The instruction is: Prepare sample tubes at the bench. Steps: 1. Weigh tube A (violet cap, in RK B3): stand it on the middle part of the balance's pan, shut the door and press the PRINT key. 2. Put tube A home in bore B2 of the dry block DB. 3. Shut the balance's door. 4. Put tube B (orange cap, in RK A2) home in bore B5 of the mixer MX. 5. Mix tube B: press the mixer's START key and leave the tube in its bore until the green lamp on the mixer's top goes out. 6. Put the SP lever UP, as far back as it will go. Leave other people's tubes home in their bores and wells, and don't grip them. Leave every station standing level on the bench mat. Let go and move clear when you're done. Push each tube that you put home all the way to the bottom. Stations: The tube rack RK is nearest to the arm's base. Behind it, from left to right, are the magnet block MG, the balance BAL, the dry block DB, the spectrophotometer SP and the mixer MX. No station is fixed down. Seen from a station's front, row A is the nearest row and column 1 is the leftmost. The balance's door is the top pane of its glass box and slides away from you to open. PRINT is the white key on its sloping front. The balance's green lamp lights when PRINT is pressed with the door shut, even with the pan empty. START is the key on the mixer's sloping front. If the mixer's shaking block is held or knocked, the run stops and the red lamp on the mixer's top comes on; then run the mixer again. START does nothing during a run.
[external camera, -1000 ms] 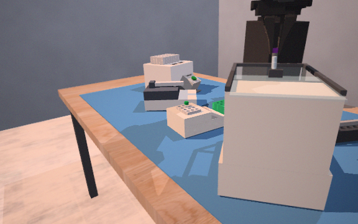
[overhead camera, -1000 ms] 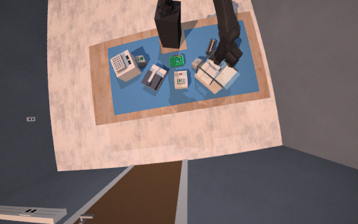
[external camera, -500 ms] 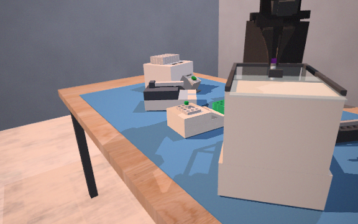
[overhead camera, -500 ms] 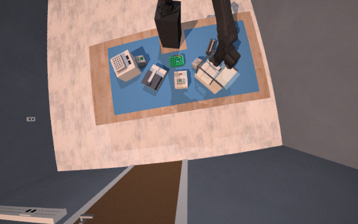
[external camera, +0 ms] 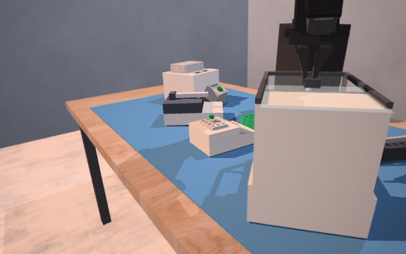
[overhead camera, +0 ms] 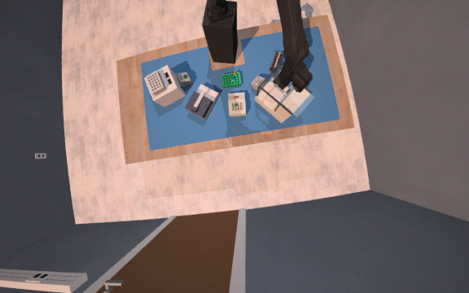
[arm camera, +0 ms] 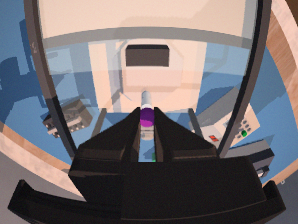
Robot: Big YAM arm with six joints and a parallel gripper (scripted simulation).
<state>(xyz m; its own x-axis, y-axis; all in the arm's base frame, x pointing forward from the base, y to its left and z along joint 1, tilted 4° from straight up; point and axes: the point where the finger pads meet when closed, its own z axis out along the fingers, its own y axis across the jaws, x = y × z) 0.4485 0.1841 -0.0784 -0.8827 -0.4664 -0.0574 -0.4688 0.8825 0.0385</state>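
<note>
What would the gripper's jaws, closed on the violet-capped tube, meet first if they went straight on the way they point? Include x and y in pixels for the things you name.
Probably the balance's pan (arm camera: 126, 93), tube (arm camera: 145, 98) end first, though depth is hard to judge.

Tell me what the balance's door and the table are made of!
The balance's door looks like smooth, clear glass, maybe plastic, because things show through it. The table looks like wood with a dull finish: its edge is brown with streaky grain.

The gripper (external camera: 315, 75) points down at the open top of the pale glass-topped box (external camera: 319, 152). Beside the box on the bench (external camera: 132, 180) sit a small white block (external camera: 220, 135) and a grey-and-white device (external camera: 183, 109).
</note>
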